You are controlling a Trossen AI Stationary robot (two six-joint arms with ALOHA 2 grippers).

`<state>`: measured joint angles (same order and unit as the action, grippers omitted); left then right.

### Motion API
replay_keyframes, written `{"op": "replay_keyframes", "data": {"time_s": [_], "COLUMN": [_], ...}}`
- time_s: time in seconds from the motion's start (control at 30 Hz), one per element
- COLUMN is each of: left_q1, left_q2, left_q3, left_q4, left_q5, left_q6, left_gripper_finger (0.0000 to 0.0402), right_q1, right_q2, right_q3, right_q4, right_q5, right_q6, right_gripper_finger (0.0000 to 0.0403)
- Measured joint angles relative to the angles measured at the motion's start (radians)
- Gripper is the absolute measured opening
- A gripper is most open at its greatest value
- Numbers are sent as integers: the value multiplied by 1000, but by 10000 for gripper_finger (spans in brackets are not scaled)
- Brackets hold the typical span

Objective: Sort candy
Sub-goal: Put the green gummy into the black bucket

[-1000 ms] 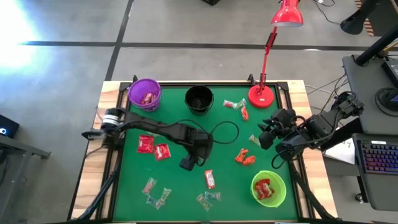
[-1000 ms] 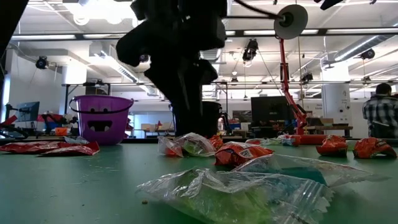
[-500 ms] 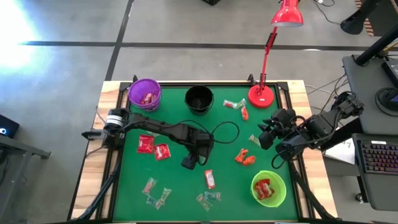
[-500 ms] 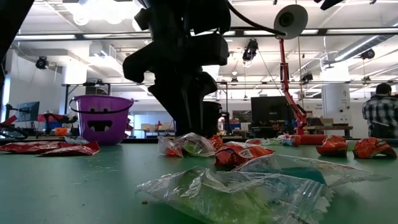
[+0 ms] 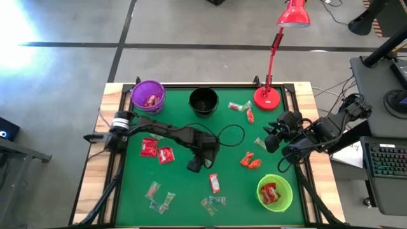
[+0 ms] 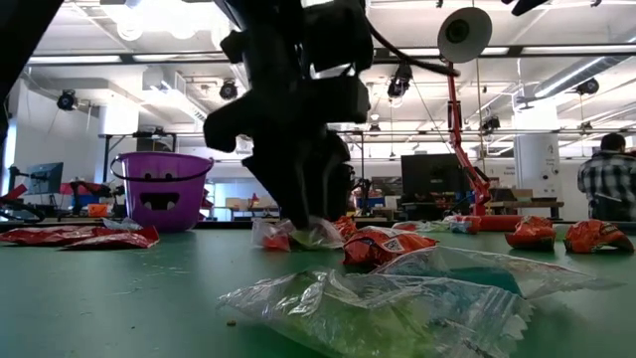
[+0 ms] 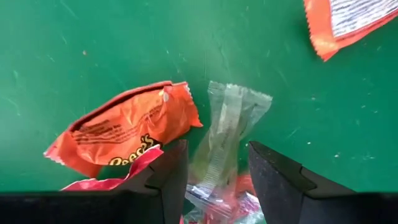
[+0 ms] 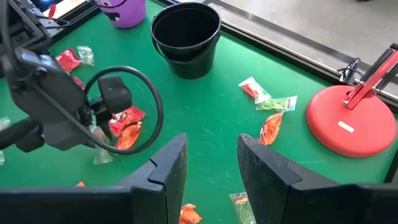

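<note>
Reading off the wrapper first: an orange candy packet (image 7: 127, 134) is showing "REESE'S" lettering, partly cut off by the near finger of the left gripper (image 7: 214, 180). That gripper is hanging low over the green table (image 5: 184, 200) near its middle, its fingers standing apart, and a clear twisted-wrapper sweet (image 7: 227, 134) is lying right between them. Contact is hard to call; the fingers are straddling it, not pinching it. A red wrapper (image 7: 112, 180) is peeking out under the near finger, mostly hidden.

Looking level across the table, the left arm is showing as a dark mass blocking the middle, with a crumpled clear packet (image 6: 388, 298) blurring the foreground. A purple bowl (image 6: 159, 189) with a face printed on it is sitting off to that arm's side.

Over at the table's edge, the right gripper (image 5: 272, 138) is waiting, fingers parted and holding nothing, with a black bowl (image 8: 185, 37) and a red lamp base (image 8: 354, 121) ahead of it. More candy (image 5: 250, 161) is lying scattered just beside it, and a green bowl (image 5: 275, 193) is holding a red packet, its print too small to read.
</note>
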<state>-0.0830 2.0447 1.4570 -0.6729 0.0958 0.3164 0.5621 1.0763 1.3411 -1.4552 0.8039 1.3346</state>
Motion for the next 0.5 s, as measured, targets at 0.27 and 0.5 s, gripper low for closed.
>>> {"op": "replay_keyframes", "data": {"time_s": [0.27, 0.5], "left_q1": [0, 1], "left_q2": [18, -2], "left_q3": [0, 2], "left_q4": [-3, -10], "left_q5": [0, 2], "left_q6": [-9, -12], "left_gripper_finger": [92, 9], "right_q1": [0, 0], "right_q2": [0, 0], "right_q3": [0, 0], "right_q4": [6, 6], "right_q5": [0, 1], "right_q6": [0, -1], "right_gripper_finger": [132, 132]}}
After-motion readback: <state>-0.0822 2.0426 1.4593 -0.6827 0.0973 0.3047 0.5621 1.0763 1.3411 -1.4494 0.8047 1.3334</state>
